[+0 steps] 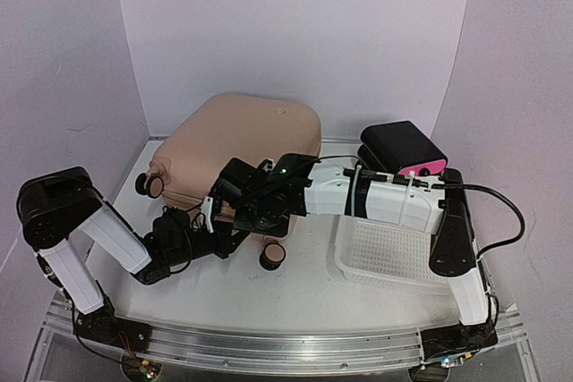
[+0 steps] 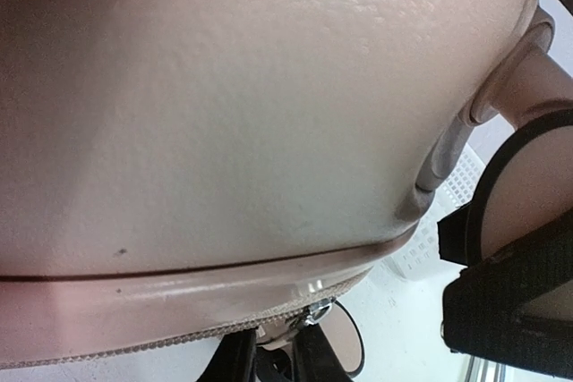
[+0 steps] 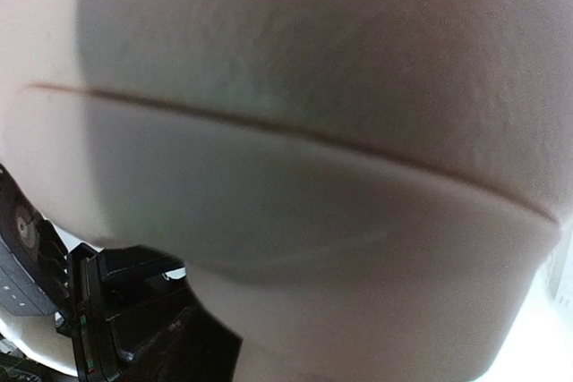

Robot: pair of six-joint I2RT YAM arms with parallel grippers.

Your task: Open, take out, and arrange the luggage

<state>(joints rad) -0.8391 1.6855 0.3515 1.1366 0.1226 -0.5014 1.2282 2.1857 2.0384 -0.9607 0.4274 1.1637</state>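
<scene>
Pale lilac walls point(image 1: 295, 33) enclose a white tabletop point(image 1: 269, 297).

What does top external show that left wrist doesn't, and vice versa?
Only top external: the whole pale pink hard-shell suitcase lying closed, the black box with a pink end at the rear right, and the left arm and right arm meeting at the suitcase's near edge.
Only left wrist: the zipper teeth and a silver metal zipper pull below the shell's seam, plus the pebbled shell texture.
Both: the suitcase, a black-and-pink wheel and the white perforated plastic basket.
</scene>
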